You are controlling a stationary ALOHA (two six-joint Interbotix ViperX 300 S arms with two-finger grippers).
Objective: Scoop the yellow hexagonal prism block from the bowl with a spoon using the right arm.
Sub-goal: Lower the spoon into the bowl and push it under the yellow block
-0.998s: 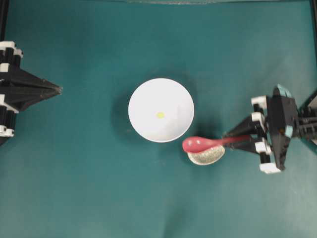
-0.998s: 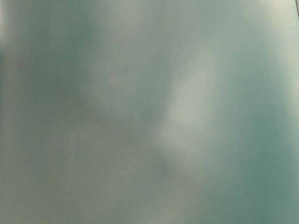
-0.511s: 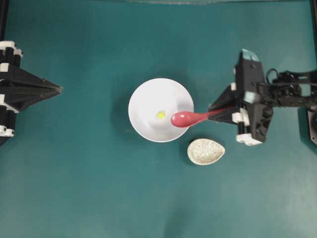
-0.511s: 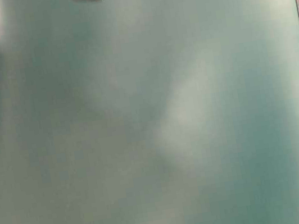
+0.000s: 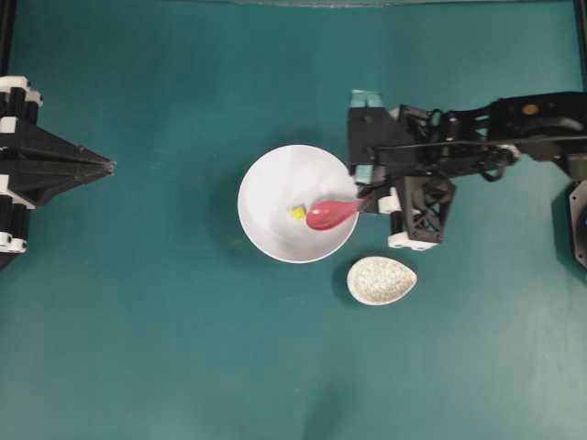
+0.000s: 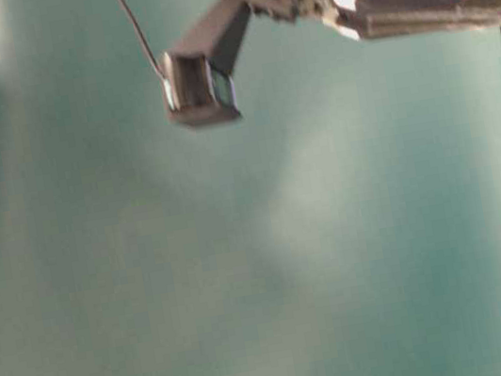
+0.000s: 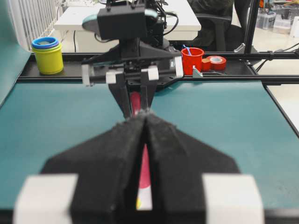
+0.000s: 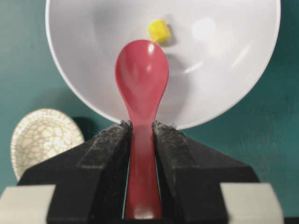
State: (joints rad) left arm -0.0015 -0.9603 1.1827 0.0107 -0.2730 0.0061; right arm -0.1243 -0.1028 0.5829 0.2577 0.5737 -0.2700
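Note:
The white bowl [image 5: 271, 192] sits mid-table with the yellow hexagonal prism block [image 5: 298, 213] inside it. My right gripper [image 5: 371, 200] is shut on the handle of the pink-red spoon [image 5: 330, 214], whose scoop reaches over the bowl's right rim. In the right wrist view the spoon [image 8: 141, 79] points into the bowl [image 8: 224, 60], its tip just short of the block [image 8: 159, 31], and the right gripper [image 8: 141, 125] clamps the handle from both sides. At the far left my left gripper [image 5: 108, 167] is shut and holds nothing; it [image 7: 146, 114] faces the right arm [image 7: 131, 70].
A speckled egg-shaped spoon rest [image 5: 382, 280] lies just below and right of the bowl, with nothing on it. Beyond the table's far edge stand a yellow and blue cup stack [image 7: 47, 55], a red cup [image 7: 192, 58] and a tape roll [image 7: 216, 60].
The right arm has carried the spoon from above the spoon rest up and to the left, over the bowl's rim toward the block. The left arm has not moved.

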